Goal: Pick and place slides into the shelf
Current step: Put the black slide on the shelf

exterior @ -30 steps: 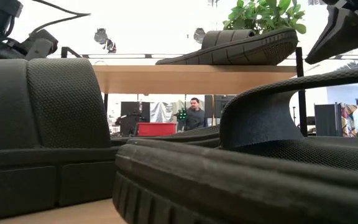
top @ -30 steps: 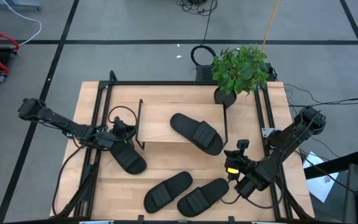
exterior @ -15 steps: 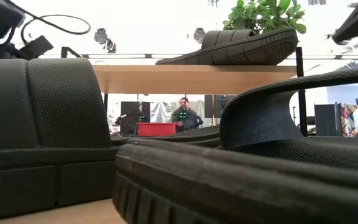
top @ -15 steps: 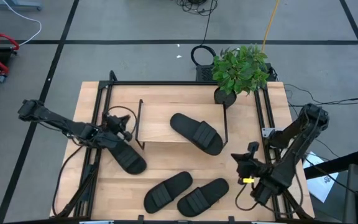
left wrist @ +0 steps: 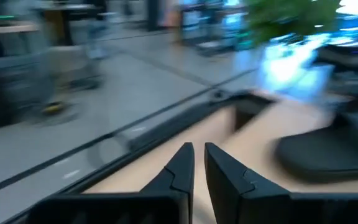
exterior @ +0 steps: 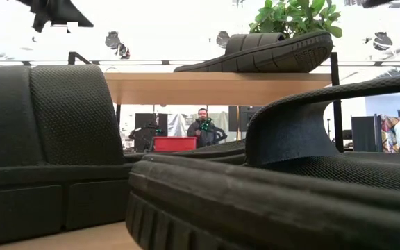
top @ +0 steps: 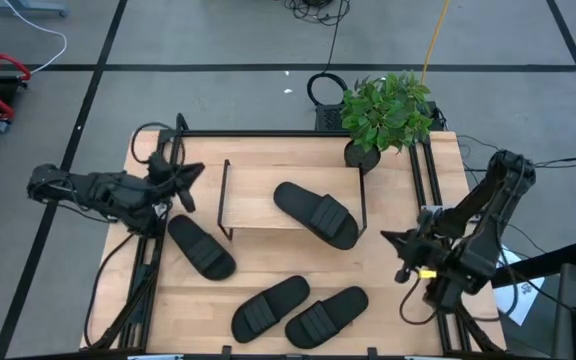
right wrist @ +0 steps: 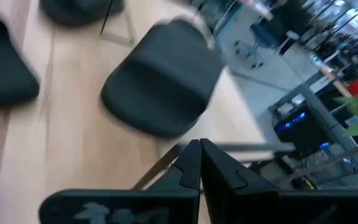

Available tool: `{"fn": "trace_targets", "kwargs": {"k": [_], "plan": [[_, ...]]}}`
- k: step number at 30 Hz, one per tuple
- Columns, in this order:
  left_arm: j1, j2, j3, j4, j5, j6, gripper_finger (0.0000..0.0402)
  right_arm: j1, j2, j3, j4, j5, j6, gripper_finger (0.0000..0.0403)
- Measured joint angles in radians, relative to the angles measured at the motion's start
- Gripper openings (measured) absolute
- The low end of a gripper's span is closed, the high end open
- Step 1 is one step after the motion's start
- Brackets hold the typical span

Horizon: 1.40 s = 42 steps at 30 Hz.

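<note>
- Grey floor with dark tape lines surrounds the wooden table (top: 288,275) in the high view. One slide on the shelf (top: 315,214) lies at an angle across the shelf (top: 253,205) at centre frame, its toe hanging past the plank's lower edge, so I judge it set down but not squared. The left slide (top: 201,246) lies on the table just below the shelf's left end; the pair of slides (top: 298,308) sits side by side at lower centre, within either arm's reach.
- High view, poses: the left gripper (top: 183,180) is raised at the upper left of the table, holding nothing; the right gripper (top: 398,241) is drawn back to the right edge, also empty. Both look pulled clear of the shelf.
- Low view: the nearest slides fill the foreground; the shelved one sits on the plank at top centre. People show in the room behind.
- Left wrist view: fingers (left wrist: 179,168) nearly together, a thin gap, empty.
- Right wrist view: fingers (right wrist: 190,163) pressed together, empty, a slide beyond them.
</note>
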State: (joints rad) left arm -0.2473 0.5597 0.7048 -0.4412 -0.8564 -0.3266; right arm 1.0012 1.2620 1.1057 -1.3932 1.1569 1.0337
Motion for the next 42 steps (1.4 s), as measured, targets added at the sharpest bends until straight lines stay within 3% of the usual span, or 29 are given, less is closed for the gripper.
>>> {"fn": "trace_targets", "kwargs": {"k": [4,9,16,21,24,27,31,38,42], "plan": [[0.061,0.086,0.057,0.100,0.244,0.043,0.0035,0.000,-0.029,0.000,0.008,0.079,-0.014,0.0000],[0.202,0.280,0.155,0.101,0.395,0.036,0.0035,0.000,-0.042,0.000,0.009,0.087,-0.073,0.0000],[0.401,0.584,0.355,0.106,0.688,-0.009,0.0035,0.000,-0.031,-0.028,0.051,0.112,-0.055,0.0000],[0.457,0.785,0.485,0.100,0.886,0.004,0.0035,0.000,-0.030,-0.079,0.070,0.100,-0.070,0.0000],[0.461,0.891,0.559,0.102,0.942,0.010,0.0046,0.000,-0.030,-0.088,0.069,0.099,-0.067,0.0000],[0.462,0.982,0.620,0.101,0.994,0.030,0.0081,0.000,-0.031,-0.088,0.074,0.099,-0.067,0.0000],[0.461,1.057,0.679,0.103,1.104,0.027,0.0157,0.000,-0.031,-0.088,0.081,0.098,-0.074,0.0000],[0.455,1.099,0.694,0.094,1.205,-0.011,0.0300,0.000,-0.031,-0.088,0.085,0.084,-0.087,0.0000],[0.437,1.104,0.694,0.095,1.232,-0.025,0.0352,-0.003,-0.030,-0.089,0.118,0.041,-0.151,0.0000]]}}
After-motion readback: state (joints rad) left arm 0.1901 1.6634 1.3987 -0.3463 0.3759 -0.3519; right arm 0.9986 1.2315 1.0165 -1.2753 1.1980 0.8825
